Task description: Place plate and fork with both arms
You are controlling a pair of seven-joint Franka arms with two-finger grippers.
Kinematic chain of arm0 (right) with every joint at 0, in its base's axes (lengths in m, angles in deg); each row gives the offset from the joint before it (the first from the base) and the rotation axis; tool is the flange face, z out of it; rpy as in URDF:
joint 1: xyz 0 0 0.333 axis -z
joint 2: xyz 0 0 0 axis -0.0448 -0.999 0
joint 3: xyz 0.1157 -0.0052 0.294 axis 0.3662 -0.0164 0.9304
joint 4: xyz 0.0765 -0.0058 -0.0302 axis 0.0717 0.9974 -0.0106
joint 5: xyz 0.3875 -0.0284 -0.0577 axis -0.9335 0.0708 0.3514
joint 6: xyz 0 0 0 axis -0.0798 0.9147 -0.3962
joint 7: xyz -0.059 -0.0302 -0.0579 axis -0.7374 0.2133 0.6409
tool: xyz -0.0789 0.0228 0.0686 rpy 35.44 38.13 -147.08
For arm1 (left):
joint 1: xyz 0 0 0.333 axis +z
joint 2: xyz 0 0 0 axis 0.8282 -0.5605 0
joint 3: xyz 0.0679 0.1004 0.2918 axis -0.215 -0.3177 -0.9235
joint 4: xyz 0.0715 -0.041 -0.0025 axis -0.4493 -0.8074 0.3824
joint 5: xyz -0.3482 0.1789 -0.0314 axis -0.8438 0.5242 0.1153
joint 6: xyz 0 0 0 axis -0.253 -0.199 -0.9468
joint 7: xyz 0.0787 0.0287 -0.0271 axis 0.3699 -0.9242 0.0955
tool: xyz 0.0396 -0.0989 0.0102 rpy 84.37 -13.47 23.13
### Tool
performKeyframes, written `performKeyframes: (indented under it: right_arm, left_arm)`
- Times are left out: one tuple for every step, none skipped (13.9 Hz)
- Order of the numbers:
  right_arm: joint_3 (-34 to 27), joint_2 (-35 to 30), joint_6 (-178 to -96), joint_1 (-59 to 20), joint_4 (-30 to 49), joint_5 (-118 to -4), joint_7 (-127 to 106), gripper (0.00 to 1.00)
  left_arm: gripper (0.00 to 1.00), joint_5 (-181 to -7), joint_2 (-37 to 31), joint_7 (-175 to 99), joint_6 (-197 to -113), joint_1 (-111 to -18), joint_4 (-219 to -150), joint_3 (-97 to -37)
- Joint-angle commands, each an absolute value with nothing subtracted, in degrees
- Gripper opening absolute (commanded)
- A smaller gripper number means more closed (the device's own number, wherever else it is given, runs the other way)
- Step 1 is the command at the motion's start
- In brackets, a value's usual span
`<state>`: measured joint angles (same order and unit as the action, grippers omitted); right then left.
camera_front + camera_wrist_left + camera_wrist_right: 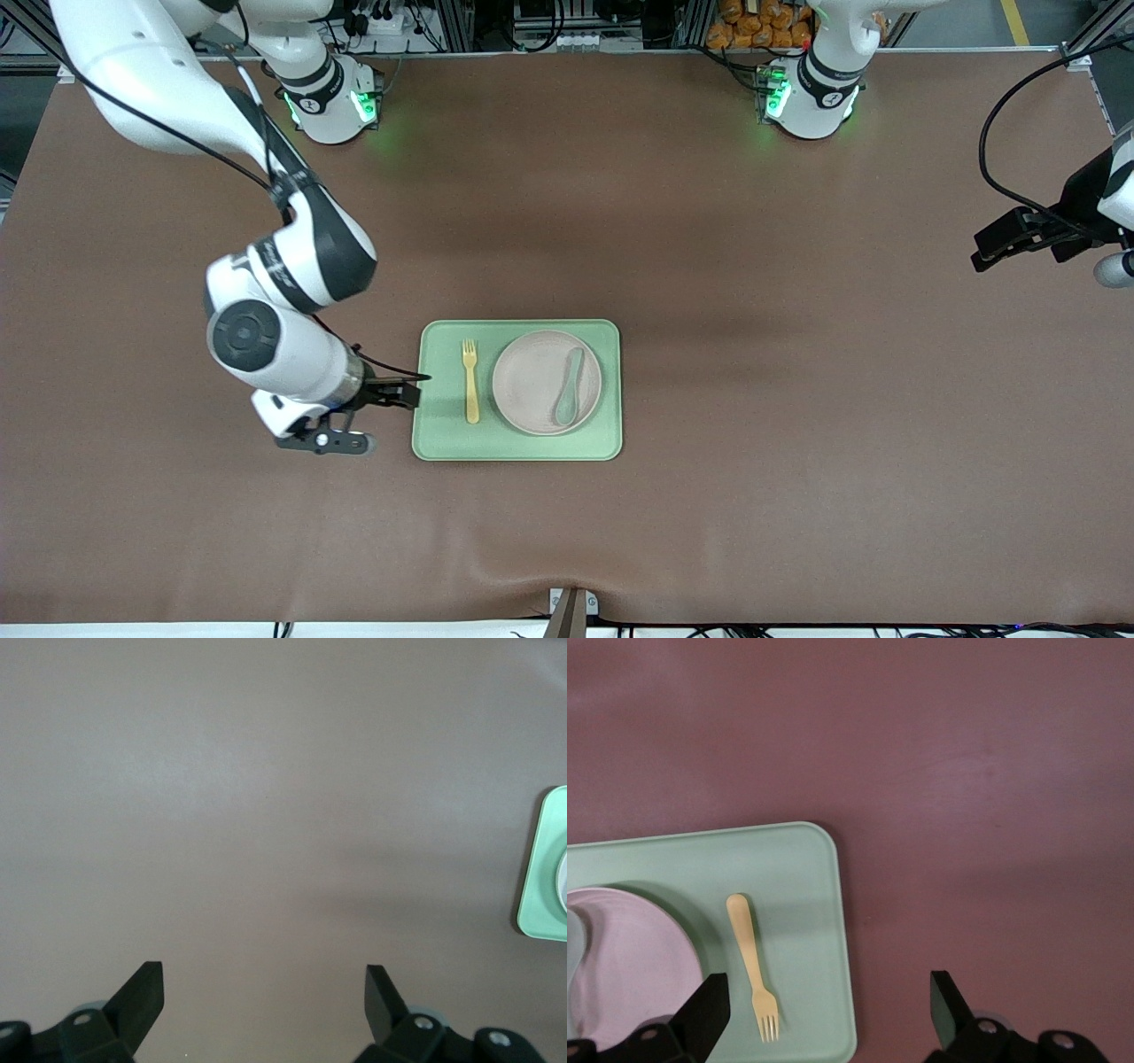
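A light-green tray (pixel 518 443) is seen near the middle of the brown surface (pixel 797 443) in the front view. On it the plate (pixel 532 390) lies flat, w/ a muted-green spoon (pixel 569 385) resting in it. The fork (pixel 470 381) lies flat on the tray just beside the plate, toward the right arm's end, apart from the plate's rim; its tines are pointed toward the robots' bases.

The right hand (pixel 400 390) is seen low at the tray's edge on the right arm's end, just beside it. The front view gives only a dark shape there; the finger gap is not readable from it. In the right wrist view the hand (pixel 828 1014) is shown w/ fingers (pixel 709 1005) spread wide and nothing between them; the fork (pixel 753 966), a tray corner (pixel 815 868) and part of the plate (pixel 638 966) are seen below. The spoon is shown only as a sliver at that view's edge.

The left hand (pixel 1005 239) is held up, well apart from the tray, over bare surface at the left arm's end; that arm waits. Its opening is not clear from the front view, but in the left wrist view the hand (pixel 264 997) is shown fully spread and empty over bare surface, w/ only an edge of the tray (pixel 540 868) caught.
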<state>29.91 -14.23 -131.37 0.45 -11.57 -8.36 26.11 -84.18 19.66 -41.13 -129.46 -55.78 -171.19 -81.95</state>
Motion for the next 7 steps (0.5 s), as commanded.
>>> performKeyframes:
  right_arm:
    - [30.7, -8.1, -124.1, 1.6, -12.4, -8.7, 26.7, 1.0]
    - [29.8, -7.4, -120.9, 1.2, -14.8, -10.8, 26.3, 1.0]
    - [27.9, -6.8, -117.7, 0.7, -18.3, -15.2, 25.1, 1.0]
    - [25.1, -5.8, -114.4, -0.2, -21.0, -18.7, 23.6, 1.0]
    - [22.1, -4.3, -111.4, -0.8, -22.2, -20.8, 21.7, 1.0]
    - [20.0, -2.2, -110.4, -1.2, -22.3, -21.5, 19.2, 1.0]
    - [18.4, -0.2, -110.2, -1.3, -22.3, -22.5, 16.2, 1.0]
  left_arm:
    - [1.0, -85.0, 21.9, -39.4, -128.0, -55.6, -172.2, -81.8]
    - [1.0, -85.0, 21.9, -39.1, -127.9, -55.5, -172.3, -81.8]
    - [1.0, -84.9, 21.9, -38.9, -127.8, -55.5, -172.3, -81.9]
    - [1.0, -84.9, 21.9, -38.9, -127.4, -55.5, -172.2, -81.9]
    - [1.0, -84.6, 21.9, -38.9, -127.4, -55.5, -172.2, -81.8]
    - [1.0, -84.6, 21.9, -38.9, -127.3, -55.6, -172.2, -81.9]
    - [1.0, -84.6, 21.9, -38.9, -127.3, -55.6, -172.3, -81.9]
